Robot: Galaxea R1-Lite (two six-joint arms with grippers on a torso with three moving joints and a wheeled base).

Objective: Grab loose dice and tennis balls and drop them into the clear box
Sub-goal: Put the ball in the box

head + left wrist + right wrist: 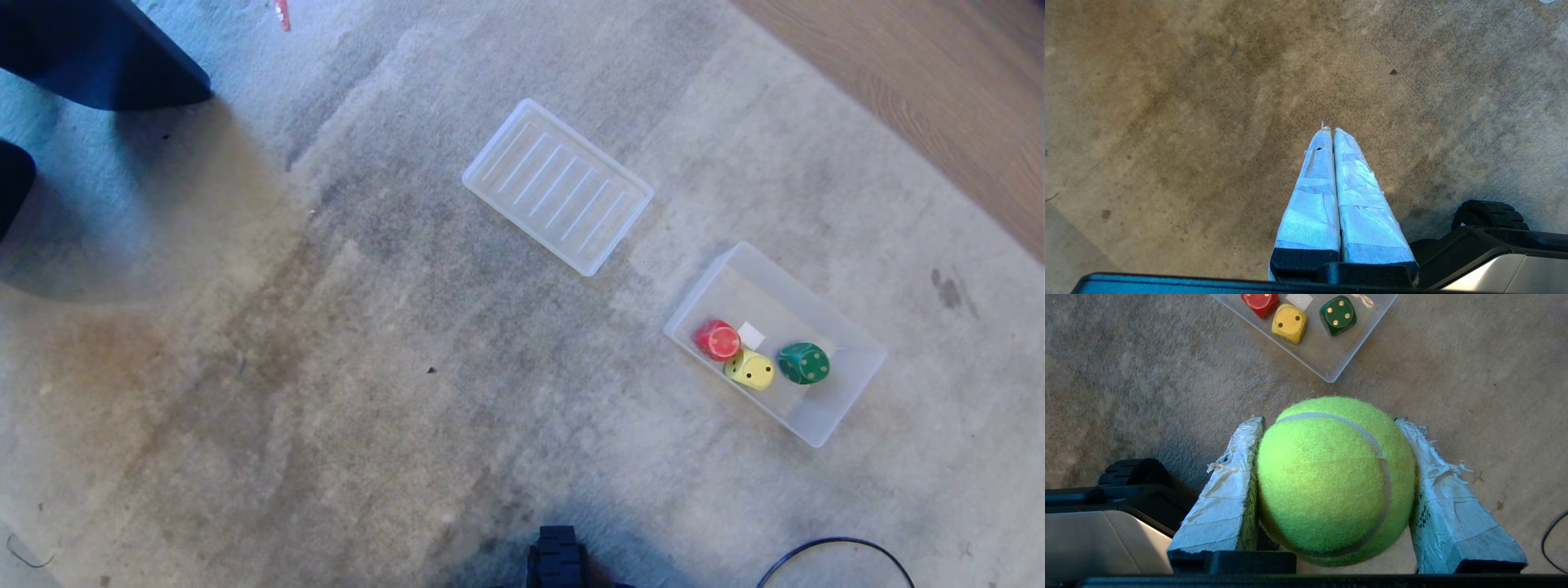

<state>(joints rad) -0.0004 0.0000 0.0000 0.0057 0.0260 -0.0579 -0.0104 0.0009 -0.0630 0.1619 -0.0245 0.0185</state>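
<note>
Three dice lay in the clear box [849, 392] at our right on the carpet [326, 367]: the red die [717, 340], the yellow die [752, 370] and the green die [804, 363], with a small white slip [751, 335] between them whose face we could not read. Farther off and to the left sat the ribbed tray [558, 186]. Neither arm showed from the head. Our right gripper [1331, 428] was clamped on a tennis ball [1331, 479] above the carpet, near the box's near corner, the ball hiding its palm. Our left gripper [1332, 131] hung over bare carpet, fingers pressed together. We saw no brand on the ball.
</note>
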